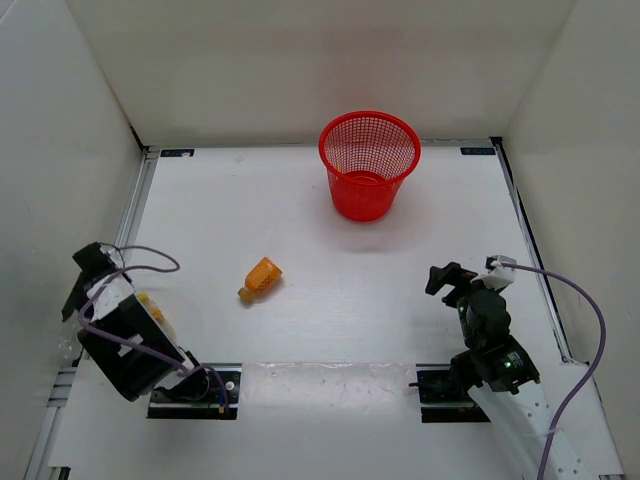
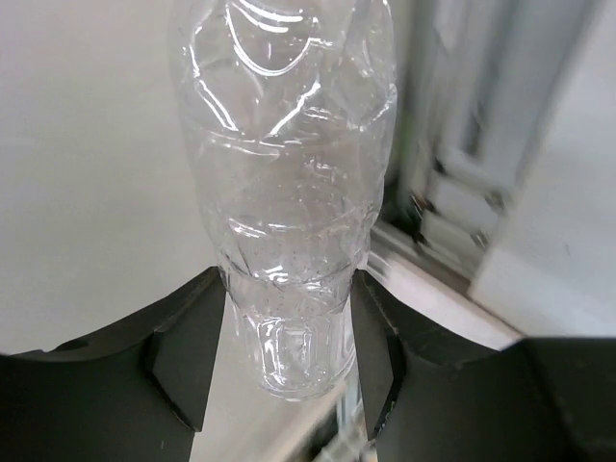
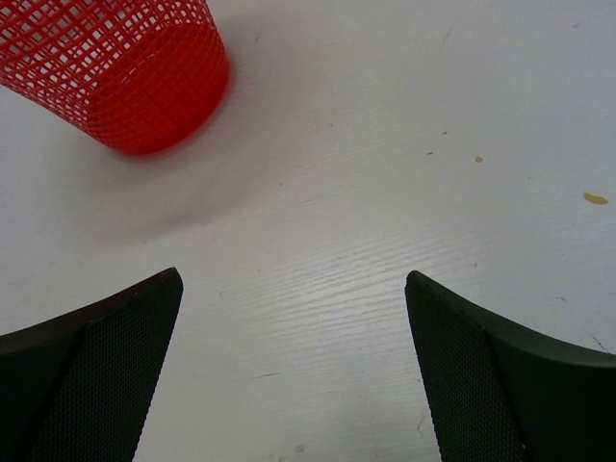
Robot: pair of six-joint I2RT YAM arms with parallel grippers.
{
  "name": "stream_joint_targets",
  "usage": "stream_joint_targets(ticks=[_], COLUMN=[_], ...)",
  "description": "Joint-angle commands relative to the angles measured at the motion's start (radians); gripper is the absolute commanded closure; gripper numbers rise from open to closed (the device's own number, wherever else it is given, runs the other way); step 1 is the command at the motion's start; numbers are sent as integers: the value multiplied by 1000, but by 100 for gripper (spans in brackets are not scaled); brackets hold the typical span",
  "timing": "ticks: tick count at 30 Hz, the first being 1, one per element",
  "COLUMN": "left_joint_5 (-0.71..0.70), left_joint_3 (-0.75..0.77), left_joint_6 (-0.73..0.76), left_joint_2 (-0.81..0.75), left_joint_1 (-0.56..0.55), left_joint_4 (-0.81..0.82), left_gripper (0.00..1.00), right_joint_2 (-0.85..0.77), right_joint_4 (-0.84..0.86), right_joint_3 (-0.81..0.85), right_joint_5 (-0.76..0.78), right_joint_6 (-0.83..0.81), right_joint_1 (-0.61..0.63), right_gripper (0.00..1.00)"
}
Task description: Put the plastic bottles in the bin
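Progress stands at an early stage: none of the bottles is in the bin. At far left, close to the side wall, the left claw (image 2: 287, 351) is closed on the clear bottle (image 2: 289, 173). The left wrist view shows its two dark fingers (image 2: 188, 356) pressed against the narrow end on either side, with the crumpled body reaching away from the camera. From above only a clear scrap of it shows beside the arm, but it is lifted off the tabletop (image 1: 350, 320). Further right, near the middle of the tabletop, the orange bottle (image 1: 261, 278) lies on its side, apart from both arms and untouched. Beyond it, toward the back wall and well apart from the bottles, the bin (image 1: 345, 195) stands upright; its mesh interior looks empty from above. At far right the right claw (image 3: 294, 289) hangs open over bare tabletop, holding nothing, with the bin's base showing in the corner of its view. By my reckoning, one grasp is made and everything else is left: carry the clear bottle across and drop it in, then fetch the orange one and the yellowish one by the left arm likewise.
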Motion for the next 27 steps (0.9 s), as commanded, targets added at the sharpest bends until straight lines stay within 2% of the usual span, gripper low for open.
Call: stream_joint_targets(ticks=[1,6,9,10,12,13,15,17,18,20,21,23,24,27], left_joint_5=[128,198,257,287,433,488,638,774,930,1100,1144,1267,1300,1380], left_joint_3=[171,346,484,575,681,788,895,1052,1102,1192,1193,1155,1154,1180], left_joint_6=[-142,-257,-335,-356,-393,-422,-452,-461,-449,-380,-380,-334,-325,-350], left_joint_2=[-91,-115,-106,-97,-86,-71,-48,-5,9,18,-3,-63,-75,-66], left_joint_1=[-57,-152,-221,-240,-277,-318,-364,-428,-454,-523,-554,-643,-671,-769], left_joint_4=[-168,-309,-420,-462,-558,-662,-763,-876,-1001,-1120,-1130,-1130,-1130,-1130], left_gripper=[89,89,89,89,89,89,89,89,89,89,89,89,89,89], right_joint_2=[43,106,106,106,106,106,152,259,358,463,515,650,728,886], right_joint_4=[62,71,71,71,112,132,203,255,302,352,438,575,735,872], right_joint_3=[47,84,95,95,95,116,151,240,278,364,442,493,524,604], right_joint_5=[-20,-49,-58,-75,-144,-196,-378,-516,-650,-777,-841,-956,-1016,-1026], right_joint_6=[-4,-4,-13,-13,-39,-50,-60,-48,-39,13,33,116,143,145], right_joint_1=[6,6,6,6,6,6,6,6,6,6,6,18,39,122], right_gripper=[0,0,0,0,0,0,0,0,0,0,0,0,0,0])
